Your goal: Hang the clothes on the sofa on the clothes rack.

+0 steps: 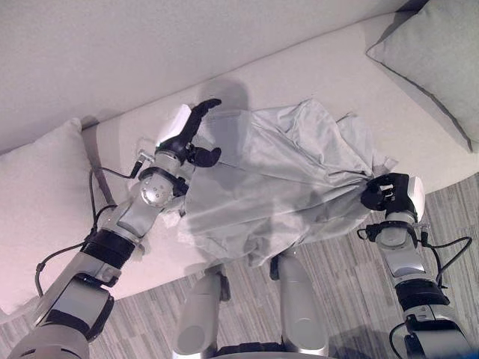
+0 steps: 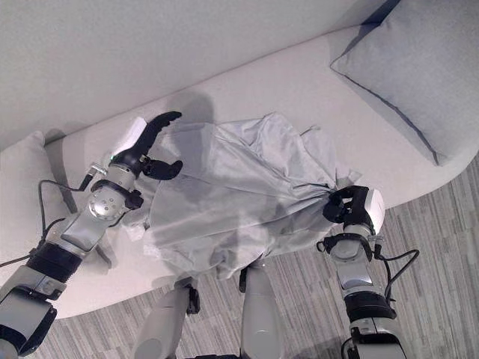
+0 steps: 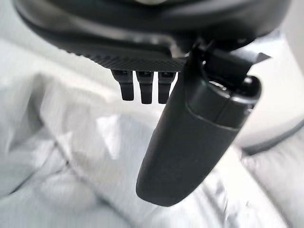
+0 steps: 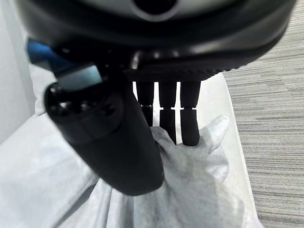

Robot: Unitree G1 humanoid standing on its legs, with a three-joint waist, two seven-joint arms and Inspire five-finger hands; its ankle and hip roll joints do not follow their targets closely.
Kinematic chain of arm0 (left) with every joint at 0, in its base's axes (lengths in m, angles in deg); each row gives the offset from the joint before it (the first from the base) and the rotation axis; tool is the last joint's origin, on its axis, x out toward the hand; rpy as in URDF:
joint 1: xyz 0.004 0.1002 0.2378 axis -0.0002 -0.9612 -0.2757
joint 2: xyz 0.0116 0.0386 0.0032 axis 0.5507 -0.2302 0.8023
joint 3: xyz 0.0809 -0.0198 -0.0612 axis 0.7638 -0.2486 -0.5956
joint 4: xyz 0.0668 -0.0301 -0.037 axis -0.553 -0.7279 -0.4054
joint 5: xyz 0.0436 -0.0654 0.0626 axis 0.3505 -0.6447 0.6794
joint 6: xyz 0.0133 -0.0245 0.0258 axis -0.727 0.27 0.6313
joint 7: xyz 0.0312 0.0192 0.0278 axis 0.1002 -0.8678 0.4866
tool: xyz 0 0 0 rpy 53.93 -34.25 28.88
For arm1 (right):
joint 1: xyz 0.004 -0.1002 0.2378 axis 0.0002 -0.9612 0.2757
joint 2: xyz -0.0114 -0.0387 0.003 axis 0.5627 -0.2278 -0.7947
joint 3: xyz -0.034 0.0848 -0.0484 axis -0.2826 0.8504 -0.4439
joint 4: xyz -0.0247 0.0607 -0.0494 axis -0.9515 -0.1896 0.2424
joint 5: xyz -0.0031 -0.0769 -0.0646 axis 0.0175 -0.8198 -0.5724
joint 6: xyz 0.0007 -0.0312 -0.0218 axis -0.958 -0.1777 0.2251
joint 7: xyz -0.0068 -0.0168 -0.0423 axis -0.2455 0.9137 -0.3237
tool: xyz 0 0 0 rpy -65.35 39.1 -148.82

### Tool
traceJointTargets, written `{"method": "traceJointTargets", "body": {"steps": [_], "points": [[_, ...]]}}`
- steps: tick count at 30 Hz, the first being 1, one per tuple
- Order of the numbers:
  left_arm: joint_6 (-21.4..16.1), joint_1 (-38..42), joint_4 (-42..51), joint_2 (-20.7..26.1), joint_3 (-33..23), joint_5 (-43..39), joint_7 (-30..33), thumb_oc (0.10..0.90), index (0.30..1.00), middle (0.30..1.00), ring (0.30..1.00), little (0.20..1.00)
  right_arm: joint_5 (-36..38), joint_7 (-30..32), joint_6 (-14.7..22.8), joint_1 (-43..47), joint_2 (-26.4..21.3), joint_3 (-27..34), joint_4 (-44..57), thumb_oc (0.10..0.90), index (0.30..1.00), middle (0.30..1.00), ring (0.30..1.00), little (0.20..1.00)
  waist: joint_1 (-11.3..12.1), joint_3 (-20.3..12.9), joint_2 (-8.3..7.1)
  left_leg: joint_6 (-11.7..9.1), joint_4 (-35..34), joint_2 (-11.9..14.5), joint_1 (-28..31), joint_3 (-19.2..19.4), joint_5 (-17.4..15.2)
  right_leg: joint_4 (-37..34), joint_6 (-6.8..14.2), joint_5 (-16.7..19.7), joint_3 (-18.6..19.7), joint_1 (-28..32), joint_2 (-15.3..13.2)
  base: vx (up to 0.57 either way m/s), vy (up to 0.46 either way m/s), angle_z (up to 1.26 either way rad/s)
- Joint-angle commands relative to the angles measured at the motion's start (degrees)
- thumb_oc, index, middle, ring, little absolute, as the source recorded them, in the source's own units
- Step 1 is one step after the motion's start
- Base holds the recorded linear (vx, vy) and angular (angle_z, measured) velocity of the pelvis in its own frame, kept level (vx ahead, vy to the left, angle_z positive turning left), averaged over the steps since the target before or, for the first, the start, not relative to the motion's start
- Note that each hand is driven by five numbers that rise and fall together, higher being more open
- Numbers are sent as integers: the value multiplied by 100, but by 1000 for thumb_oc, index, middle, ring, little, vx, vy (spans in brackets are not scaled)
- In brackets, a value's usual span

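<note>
A long pale sofa (image 1: 314, 82) runs across the head views, with a grey cushion (image 1: 434, 67) at the robot's right end and a lighter cushion (image 1: 37, 217) at its left. A light grey garment (image 1: 277, 179) lies spread over the seat, its lower edge spilling past the front edge toward the striped carpet (image 1: 352, 292). The right robot hand (image 1: 385, 193) sits at the garment's right corner, fingers and thumb curled tight into a bunch of cloth, and folds radiate from that pinch, so this corner looks gathered for lifting. The left robot hand (image 1: 187, 138) hovers over the garment's far left part with fingers straight and thumb spread, wide and holding nothing; it seems posed to reach for a second hold, which would let the cloth come up evenly. No containers appear here.
</note>
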Motion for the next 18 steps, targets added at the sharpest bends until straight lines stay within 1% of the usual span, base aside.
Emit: {"method": "traceJointTargets", "body": {"steps": [1, 4, 6, 11, 18], "points": [[-212, 764, 66, 62, -103, 402, 228, 800, 900, 900, 900, 900, 70, 408, 262, 89, -564, 347, 189, 400, 300, 300, 300, 300, 50, -120, -196, -337, 40, 406, -285, -158, -189, 22, 839, -447, -41, 638, -785, -2, -30, -2], [-190, 843, -17, -170, -76, 362, 309, 800, 900, 900, 900, 900, 81, 444, 273, 107, -559, 331, 240, 400, 300, 300, 300, 300, 26, -79, -235, -345, 40, 423, -332, -152, -181, 22, 844, -435, -15, 567, -755, -3, -39, -2], [-175, 861, -59, -235, -56, 352, 330, 800, 900, 900, 900, 900, 82, 442, 285, 120, -566, 313, 302, 400, 300, 300, 300, 300, 14, -54, -247, -350, 40, 438, -353, -144, -170, 22, 836, -433, 4, 539, -743, -2, -25, -3], [-151, 971, -177, -254, -19, 365, 382, 800, 900, 900, 900, 900, 80, 421, 309, 126, -572, 289, 443, 400, 300, 300, 300, 300, -23, 8, -281, -371, 40, 484, -412, -136, -152, 22, 816, -422, 20, 454, -711, -6, -35, -3], [-150, 1034, -186, -168, -82, 276, 449, 800, 900, 900, 900, 900, 75, 380, 345, 79, -600, 319, 594, 400, 300, 300, 300, 300, -71, 36, -315, -395, 40, 544, -496, -124, -116, 22, 797, -425, 25, 344, -630, 0, -26, -4]]}}
